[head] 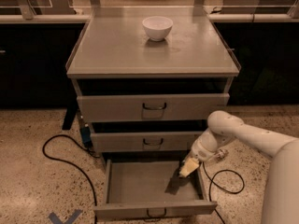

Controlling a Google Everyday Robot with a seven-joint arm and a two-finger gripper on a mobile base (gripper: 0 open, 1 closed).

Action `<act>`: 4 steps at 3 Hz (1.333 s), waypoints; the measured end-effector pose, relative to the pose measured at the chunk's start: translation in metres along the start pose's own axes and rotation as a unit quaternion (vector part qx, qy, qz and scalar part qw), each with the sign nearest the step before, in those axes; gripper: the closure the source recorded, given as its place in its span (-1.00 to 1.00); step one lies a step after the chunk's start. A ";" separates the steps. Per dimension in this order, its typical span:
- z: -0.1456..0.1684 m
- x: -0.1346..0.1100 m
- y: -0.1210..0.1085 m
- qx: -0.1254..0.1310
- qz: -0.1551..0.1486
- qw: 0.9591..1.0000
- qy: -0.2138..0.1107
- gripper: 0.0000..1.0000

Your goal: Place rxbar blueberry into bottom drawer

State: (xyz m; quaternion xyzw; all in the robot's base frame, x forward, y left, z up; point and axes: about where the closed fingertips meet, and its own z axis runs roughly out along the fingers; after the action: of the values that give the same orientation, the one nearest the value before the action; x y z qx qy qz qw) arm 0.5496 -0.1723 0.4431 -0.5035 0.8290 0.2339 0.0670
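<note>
The bottom drawer (140,186) is pulled out wide, its grey tray showing. My gripper (187,168) hangs low over the drawer's right side, just inside its right wall. A dark flat shape (174,184), which is the shadow of my arm and gripper, sits directly under the gripper tip against the drawer floor. I cannot tell whether the rxbar blueberry is held or lying there.
A white bowl (157,27) stands on the cabinet top (117,55). The two upper drawers (153,107) are slightly open. Black cables lie on the floor on the left (60,155) and the right (229,185) of the cabinet. Dark counters stand behind.
</note>
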 end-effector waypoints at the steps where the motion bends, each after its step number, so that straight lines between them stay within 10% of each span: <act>1: 0.017 0.003 -0.001 0.016 0.025 1.000 -0.004 1.00; 4: 0.053 0.021 0.014 0.092 0.025 0.995 0.037 1.00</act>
State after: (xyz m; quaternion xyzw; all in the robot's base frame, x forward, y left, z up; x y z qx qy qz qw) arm 0.5207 -0.1600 0.3930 -0.4825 0.8613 0.1397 0.0758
